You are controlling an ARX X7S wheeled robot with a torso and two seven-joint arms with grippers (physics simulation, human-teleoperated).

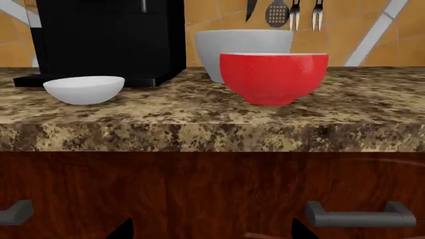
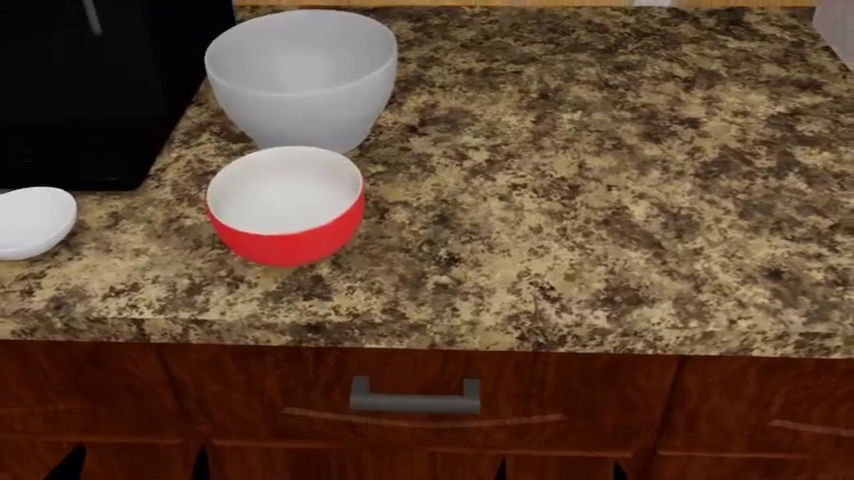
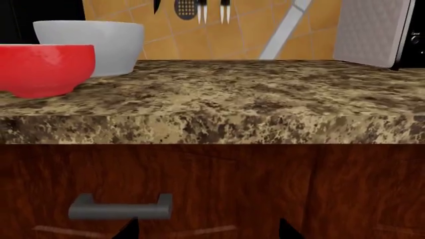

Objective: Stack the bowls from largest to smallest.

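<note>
Three bowls stand apart on the granite counter. The large pale grey-white bowl is at the back, beside a black machine. In front of it sits the medium bowl, red outside and white inside. The small shallow white bowl lies at the far left, partly cut off by the head view's edge. Both grippers hang below the counter's front edge, facing the wooden cabinet. My left gripper is open and empty. My right gripper is also open and empty. The left wrist view shows the red bowl, the large bowl and the small bowl.
A black coffee machine fills the counter's back left corner. Utensils hang on the tiled wall behind. A drawer with a grey handle lies under the counter. A white appliance stands at the far right.
</note>
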